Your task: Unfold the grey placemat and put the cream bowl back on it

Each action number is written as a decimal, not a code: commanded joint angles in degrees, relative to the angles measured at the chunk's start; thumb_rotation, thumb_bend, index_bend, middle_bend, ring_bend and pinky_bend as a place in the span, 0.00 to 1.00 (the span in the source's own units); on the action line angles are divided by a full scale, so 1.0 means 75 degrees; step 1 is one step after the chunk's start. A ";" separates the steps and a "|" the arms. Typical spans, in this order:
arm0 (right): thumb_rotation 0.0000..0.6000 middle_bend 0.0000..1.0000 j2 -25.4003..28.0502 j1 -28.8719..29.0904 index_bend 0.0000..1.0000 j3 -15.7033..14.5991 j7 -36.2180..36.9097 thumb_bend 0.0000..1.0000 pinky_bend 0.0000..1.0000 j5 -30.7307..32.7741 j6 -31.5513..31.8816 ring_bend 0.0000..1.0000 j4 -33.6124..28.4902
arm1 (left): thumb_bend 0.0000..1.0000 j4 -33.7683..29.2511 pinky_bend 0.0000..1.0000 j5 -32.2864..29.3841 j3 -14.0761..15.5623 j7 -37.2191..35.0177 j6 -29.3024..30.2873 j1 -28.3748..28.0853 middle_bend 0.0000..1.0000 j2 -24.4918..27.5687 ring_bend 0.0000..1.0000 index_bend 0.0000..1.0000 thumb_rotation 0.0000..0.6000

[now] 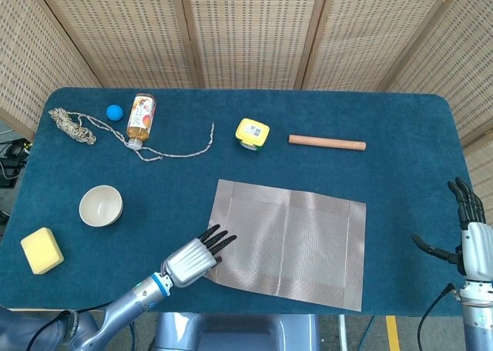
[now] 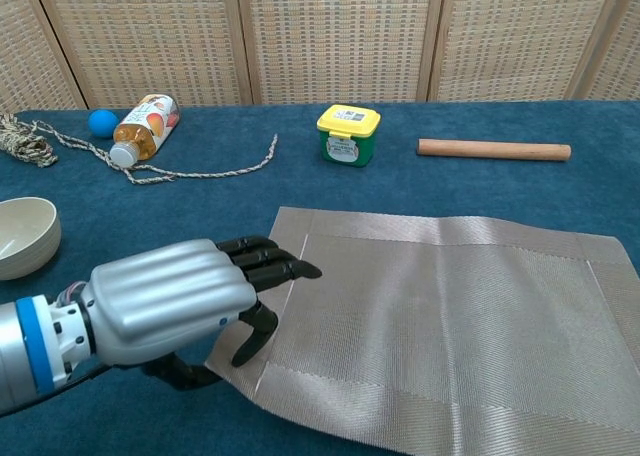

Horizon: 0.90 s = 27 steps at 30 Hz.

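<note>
The grey placemat lies spread flat at the table's front centre, its edges nearly square to the table. My left hand pinches its near left corner, fingers stretched over the mat and thumb against the edge. The cream bowl stands upright on the blue cloth to the left, apart from the mat and from both hands. My right hand hovers at the table's right edge with its fingers spread, holding nothing; the chest view does not show it.
A yellow sponge sits front left. At the back left lie a juice bottle, a blue ball and a rope. A yellow-lidded tub and a wooden rod lie behind the mat.
</note>
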 commanded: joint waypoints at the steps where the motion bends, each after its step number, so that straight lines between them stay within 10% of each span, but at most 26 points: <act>1: 1.00 0.00 -0.0013 0.0002 0.07 -0.0013 -0.0038 0.26 0.00 -0.0015 0.0003 0.00 -0.0011 | 0.53 -0.0176 0.00 0.0280 0.0198 -0.0061 -0.0027 0.0097 0.00 0.0078 0.00 0.67 1.00; 22: 1.00 0.00 -0.0018 -0.0006 0.07 -0.0020 -0.0123 0.26 0.00 0.0003 0.0017 0.00 -0.0046 | 0.51 -0.0394 0.00 0.0821 0.0463 0.0000 -0.0481 0.0357 0.00 0.0032 0.00 0.64 1.00; 27: 1.00 0.00 -0.0008 -0.0003 0.07 -0.0028 -0.0130 0.26 0.00 0.0000 0.0003 0.00 -0.0061 | 0.22 -0.0460 0.00 0.0891 0.0497 -0.0096 -0.0462 0.0419 0.00 0.0138 0.00 0.37 1.00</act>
